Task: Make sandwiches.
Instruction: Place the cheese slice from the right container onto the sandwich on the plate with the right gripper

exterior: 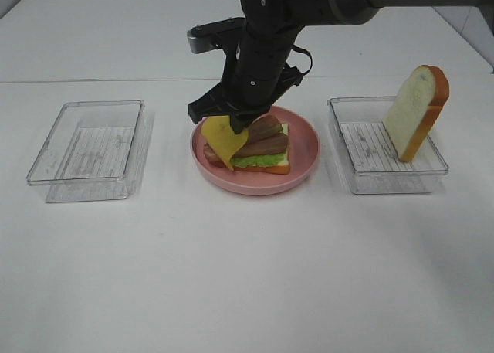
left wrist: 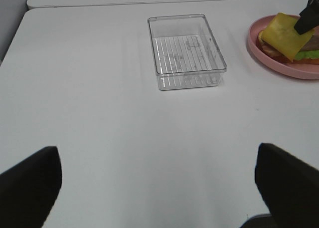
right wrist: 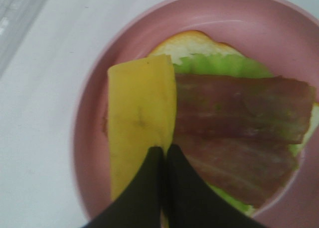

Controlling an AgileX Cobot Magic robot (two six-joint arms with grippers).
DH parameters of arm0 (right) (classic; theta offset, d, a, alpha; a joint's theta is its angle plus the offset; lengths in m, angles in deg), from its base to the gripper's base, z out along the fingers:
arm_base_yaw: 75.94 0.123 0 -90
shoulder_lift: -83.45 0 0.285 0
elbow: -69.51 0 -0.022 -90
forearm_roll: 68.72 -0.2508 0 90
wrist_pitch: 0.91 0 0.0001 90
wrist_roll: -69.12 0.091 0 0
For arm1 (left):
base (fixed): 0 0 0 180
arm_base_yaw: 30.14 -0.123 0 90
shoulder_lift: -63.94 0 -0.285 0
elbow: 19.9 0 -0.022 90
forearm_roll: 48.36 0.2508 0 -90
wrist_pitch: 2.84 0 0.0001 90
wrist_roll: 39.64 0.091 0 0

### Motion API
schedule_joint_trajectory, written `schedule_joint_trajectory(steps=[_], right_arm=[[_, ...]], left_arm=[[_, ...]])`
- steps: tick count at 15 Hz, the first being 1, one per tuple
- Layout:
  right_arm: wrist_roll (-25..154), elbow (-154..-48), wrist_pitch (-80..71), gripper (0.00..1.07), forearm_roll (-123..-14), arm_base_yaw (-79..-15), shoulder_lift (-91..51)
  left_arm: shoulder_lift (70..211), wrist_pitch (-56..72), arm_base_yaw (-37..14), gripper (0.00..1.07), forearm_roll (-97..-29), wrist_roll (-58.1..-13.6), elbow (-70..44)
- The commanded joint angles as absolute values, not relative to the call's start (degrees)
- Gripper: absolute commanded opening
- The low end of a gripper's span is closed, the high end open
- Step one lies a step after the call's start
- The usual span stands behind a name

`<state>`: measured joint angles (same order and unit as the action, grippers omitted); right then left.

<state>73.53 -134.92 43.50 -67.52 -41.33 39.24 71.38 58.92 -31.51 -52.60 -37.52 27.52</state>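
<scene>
On the pink plate (exterior: 307, 134) lies a partial sandwich: a bread slice (exterior: 275, 168), green lettuce (exterior: 255, 160) and bacon strips (exterior: 267, 141). My right gripper (exterior: 236, 124) hangs over the plate's left side, shut on the edge of a yellow cheese slice (exterior: 222, 140) that dangles tilted beside the bacon. In the right wrist view the pinched cheese (right wrist: 139, 123) hangs left of the bacon (right wrist: 239, 118) and lettuce (right wrist: 224, 66). A second bread slice (exterior: 417, 110) leans upright in the right tray. My left gripper (left wrist: 157, 153) is open over bare table, holding nothing.
An empty clear tray (exterior: 85, 148) sits left of the plate and shows in the left wrist view as the tray (left wrist: 187, 51). Another clear tray (exterior: 370, 175) stands to the plate's right. The white table's far edge runs behind them.
</scene>
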Motion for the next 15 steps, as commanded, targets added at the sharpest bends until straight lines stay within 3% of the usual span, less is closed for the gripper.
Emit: schedule_joint_trajectory(steps=[1, 9, 10, 11, 12, 13, 15], right_arm=[[79.89, -135.09, 42.92, 0.0, -55.55, -41.56, 40.16], [79.72, -135.09, 43.32, 0.0, -51.53, -41.56, 41.07], [79.72, -135.09, 43.38, 0.1, -51.59, -41.56, 41.07], [79.72, -135.09, 43.38, 0.31, -51.59, -41.56, 41.07], [79.72, -135.09, 43.38, 0.76, -51.25, -41.56, 40.9], [79.66, -135.09, 43.38, 1.0, -50.62, -41.56, 40.73], [79.89, -135.43, 44.81, 0.99, -50.39, -41.56, 39.93]], left_arm=[[70.47, 58.69, -31.57, 1.01, -52.83, -37.63, 27.58], [70.47, 58.69, -31.57, 1.01, -52.83, -37.63, 27.58], [70.47, 58.69, -31.57, 1.01, -52.83, -37.63, 27.58], [70.47, 58.69, -31.57, 1.01, -52.83, -37.63, 27.58], [70.47, 58.69, -31.57, 1.01, -52.83, -37.63, 27.58], [70.47, 58.69, -31.57, 1.01, -52.83, -37.63, 27.58], [70.47, 58.69, -31.57, 1.01, -52.83, -37.63, 27.58]])
